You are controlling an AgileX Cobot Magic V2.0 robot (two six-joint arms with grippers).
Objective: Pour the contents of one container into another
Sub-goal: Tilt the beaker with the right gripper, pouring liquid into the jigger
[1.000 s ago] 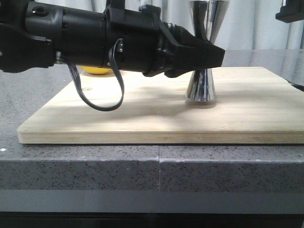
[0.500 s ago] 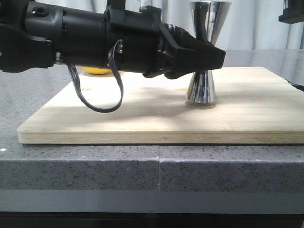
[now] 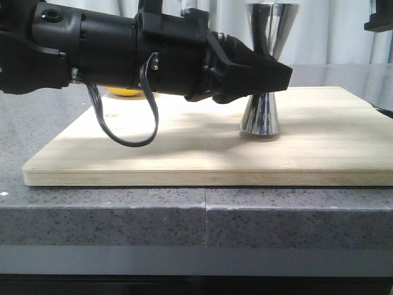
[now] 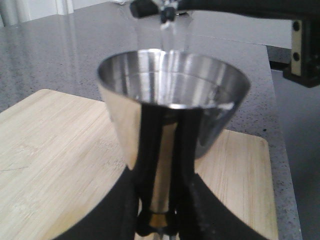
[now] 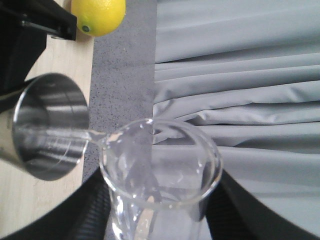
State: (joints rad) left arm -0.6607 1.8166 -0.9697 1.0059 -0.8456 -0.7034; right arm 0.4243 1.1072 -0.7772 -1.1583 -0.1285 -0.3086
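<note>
Across the left and centre of the front view the black left arm reaches sideways, and it hides most of what lies behind it: only a sliver of the yellow lemon (image 3: 126, 93) shows under its body, and the waist of the steel jigger (image 3: 265, 67) is covered by the left gripper (image 3: 270, 75), whose fingers are clamped on that narrow middle. A black cable loop (image 3: 126, 126) droops from the arm toward the wooden board (image 3: 202, 153), which lies on the speckled grey counter (image 3: 123, 227). The jigger stands upright on the board at centre right, its flared foot on the wood and its wide cup just below the top edge of the frame. Of the right arm only a dark corner shows at the upper right, so that view tells nothing of its hold. From the left wrist view the jigger's (image 4: 172, 100) open cup fills the centre, the dark fingers (image 4: 145, 200) rising on either side of its stem; the gold band is barely visible low down, and a blurred clear stream falls in from above. From the right wrist view the jigger (image 5: 47, 125) sits at left, and the glass beaker (image 5: 160, 175), held between the closed fingers of the right gripper (image 5: 157, 220), is tipped with its spout just over the jigger's rim; its printed marks cannot be made out. Grey curtain (image 5: 240, 75) fills the right side.
</note>
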